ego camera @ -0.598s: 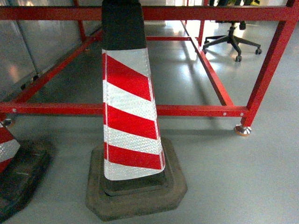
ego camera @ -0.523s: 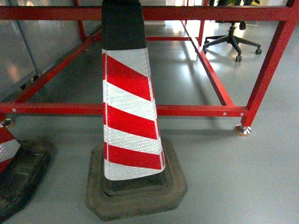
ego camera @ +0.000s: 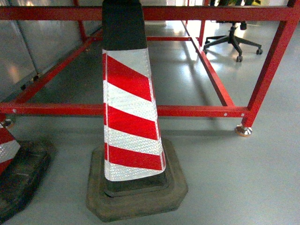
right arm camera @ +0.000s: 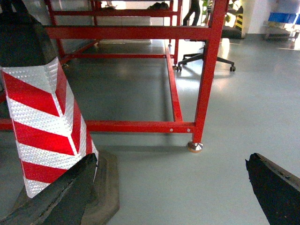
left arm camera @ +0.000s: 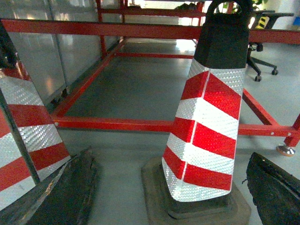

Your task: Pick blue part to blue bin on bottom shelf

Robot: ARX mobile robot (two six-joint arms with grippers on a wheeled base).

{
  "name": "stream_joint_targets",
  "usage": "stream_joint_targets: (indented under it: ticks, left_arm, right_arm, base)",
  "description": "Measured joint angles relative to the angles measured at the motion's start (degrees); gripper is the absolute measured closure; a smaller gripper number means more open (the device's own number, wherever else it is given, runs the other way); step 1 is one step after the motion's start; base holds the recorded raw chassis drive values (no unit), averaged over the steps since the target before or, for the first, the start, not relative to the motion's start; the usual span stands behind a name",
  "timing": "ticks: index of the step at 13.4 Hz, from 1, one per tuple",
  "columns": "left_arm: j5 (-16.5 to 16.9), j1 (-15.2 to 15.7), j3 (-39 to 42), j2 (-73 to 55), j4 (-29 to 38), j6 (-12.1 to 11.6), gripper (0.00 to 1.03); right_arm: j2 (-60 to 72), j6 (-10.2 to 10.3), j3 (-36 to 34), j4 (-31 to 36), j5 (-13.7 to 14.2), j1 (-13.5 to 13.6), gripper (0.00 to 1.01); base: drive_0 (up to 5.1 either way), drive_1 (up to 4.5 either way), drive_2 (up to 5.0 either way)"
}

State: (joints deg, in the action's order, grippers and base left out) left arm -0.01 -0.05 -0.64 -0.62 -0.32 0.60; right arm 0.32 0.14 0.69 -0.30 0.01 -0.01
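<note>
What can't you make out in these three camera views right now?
- Blue part, bottom shelf: in none of the views.
- Cone tip: cut off by the top edge of the head view.
- Second cone: mostly cut off by the head view's left edge.
- Left tool and right tool: only the dark fingers show at the bottom edge, spread apart and empty.
- Chair: seat cut off by the top edge.

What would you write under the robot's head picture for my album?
A red-and-white striped traffic cone stands on grey floor before a red steel frame; an office chair sits beyond.
</note>
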Motion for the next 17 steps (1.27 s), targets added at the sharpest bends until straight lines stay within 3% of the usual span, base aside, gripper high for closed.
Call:
stream_joint_targets:
  ticks: [17]
  left_arm:
    - [-0.1,0.0,0.0,0.0,0.0,0.0,0.05]
  right_arm:
    - [0.0,0.0,0.0,-0.1,0.0,0.0,0.03]
  base:
    - [0.0,0.0,0.0]
